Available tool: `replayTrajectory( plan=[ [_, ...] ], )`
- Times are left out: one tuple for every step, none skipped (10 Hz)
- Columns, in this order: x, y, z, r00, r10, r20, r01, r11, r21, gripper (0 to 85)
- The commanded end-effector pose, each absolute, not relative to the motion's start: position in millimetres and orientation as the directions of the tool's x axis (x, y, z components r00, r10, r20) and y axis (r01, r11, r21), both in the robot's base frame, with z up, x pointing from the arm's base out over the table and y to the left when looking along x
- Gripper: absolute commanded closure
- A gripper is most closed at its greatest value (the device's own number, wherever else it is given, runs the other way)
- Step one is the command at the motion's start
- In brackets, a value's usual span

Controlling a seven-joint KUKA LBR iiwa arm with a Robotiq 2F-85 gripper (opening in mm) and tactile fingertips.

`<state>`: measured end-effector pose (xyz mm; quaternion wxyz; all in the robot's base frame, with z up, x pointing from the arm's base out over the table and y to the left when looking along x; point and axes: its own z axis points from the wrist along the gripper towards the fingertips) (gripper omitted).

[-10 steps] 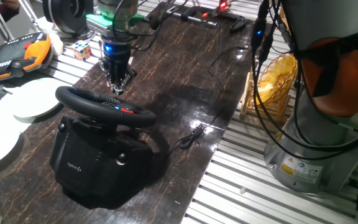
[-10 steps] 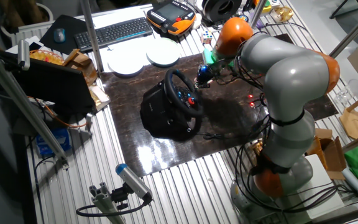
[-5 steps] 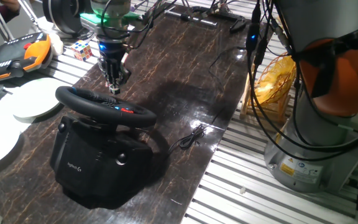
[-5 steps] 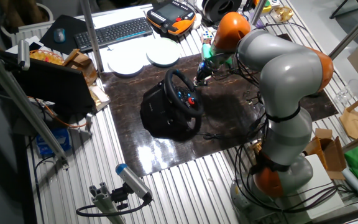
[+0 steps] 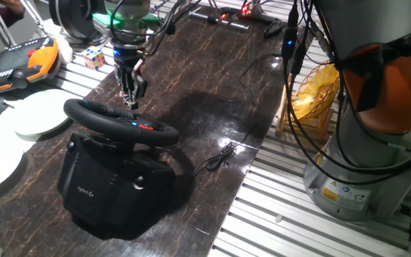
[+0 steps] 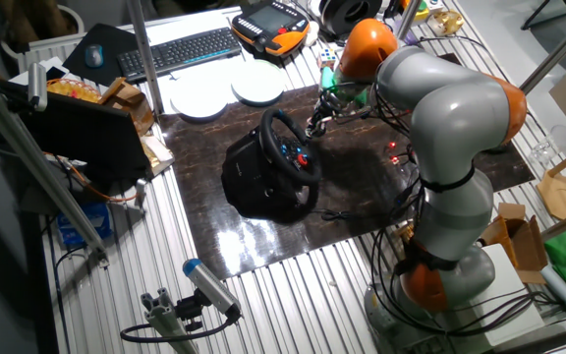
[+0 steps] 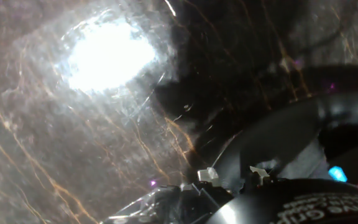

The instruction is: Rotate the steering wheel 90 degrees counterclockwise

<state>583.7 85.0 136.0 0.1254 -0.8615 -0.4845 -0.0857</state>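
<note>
Approach step: the pincer (image 5: 130, 98), fingers seemingly pressed nearly together and empty, hangs just above the far rim of the black thick-rimmed steering wheel (image 5: 120, 120) directly below it, needing descent onto the rim.

I see a dark brown tabletop (image 5: 212, 78) veined with thin orange-tan marbling and glossy white glare, set on silver ribbed metal. The steering wheel (image 5: 120, 120) is black, with small red and blue buttons at its hub; its black base (image 5: 113, 189) carries a small white logo. The pincer (image 5: 130, 96) is black, under a glowing blue light and a green collar. The arm (image 6: 450, 108) is light grey with orange joints. On the far left I see an orange-and-black gadget (image 5: 20, 63), two white plates (image 5: 41, 114) and a multicoloured cube (image 5: 95, 57).
</note>
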Motion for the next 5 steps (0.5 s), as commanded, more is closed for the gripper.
replayTrajectory(
  plan=[
    [585.4, 85.0, 134.7, 0.581, 0.769, 0.268, 0.813, -0.566, -0.137, 52.0],
    [587.1, 84.9, 133.9, 0.599, 0.755, 0.266, 0.799, -0.585, -0.139, 52.0],
    [588.9, 85.4, 133.8, 0.625, 0.736, 0.26, 0.779, -0.608, -0.149, 52.0],
    [589.3, 86.6, 134.5, 0.635, 0.729, 0.256, 0.771, -0.616, -0.16, 51.7],
    [588.9, 87.7, 135.8, 0.645, 0.72, 0.257, 0.763, -0.624, -0.166, 49.0]
  ],
)
